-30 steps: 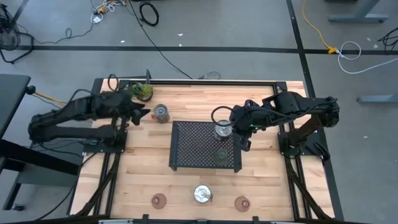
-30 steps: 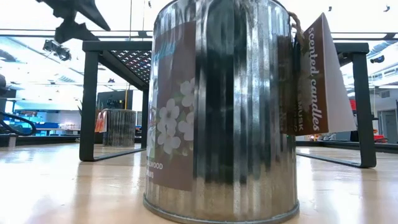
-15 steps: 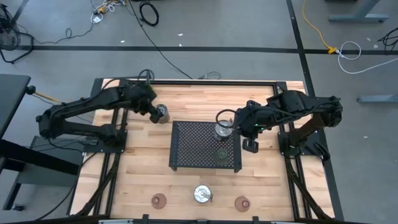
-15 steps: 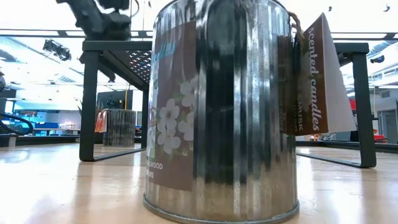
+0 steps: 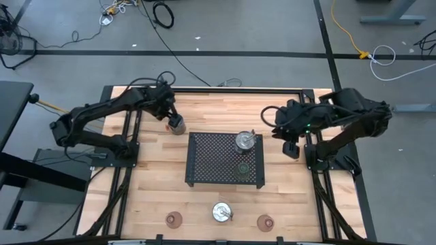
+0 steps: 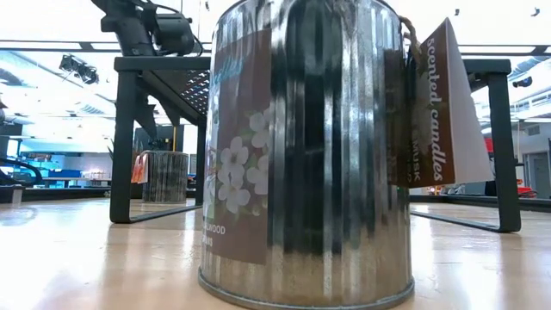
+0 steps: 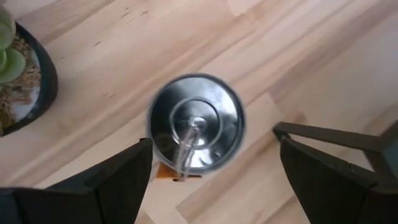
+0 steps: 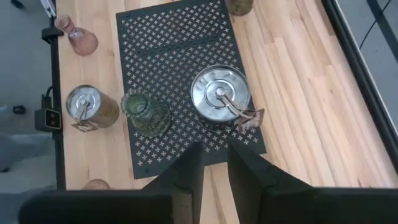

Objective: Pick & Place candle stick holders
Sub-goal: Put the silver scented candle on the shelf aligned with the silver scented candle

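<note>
A silver cup [image 5: 176,124] stands on the wood at the tray's far left corner. My left gripper [image 7: 211,165] hovers over it, open, with one finger on each side of the cup [image 7: 196,121] and touching nothing. My right gripper [image 5: 291,147] is to the right of the black mesh tray [image 5: 211,167], its fingers close together and empty. On the tray stand a second silver cup [image 8: 219,96] and the olive-green glass holder [image 8: 146,112]. A third silver cup [image 5: 221,212] and two reddish glass holders [image 5: 174,219] [image 5: 265,221] stand near the front edge.
A small green plant in a dark pot [image 7: 15,74] stands beside the far silver cup, at the table's far left. In the low view the front silver cup [image 6: 306,155] with its paper tag fills the picture, with the tray's legs [image 6: 125,138] behind it.
My left gripper has swung from beside the plant toward the table's right and now stands over the far silver cup. My right gripper has drawn back from the silver cup on the tray toward the table's right edge. The cup stays on the tray.
</note>
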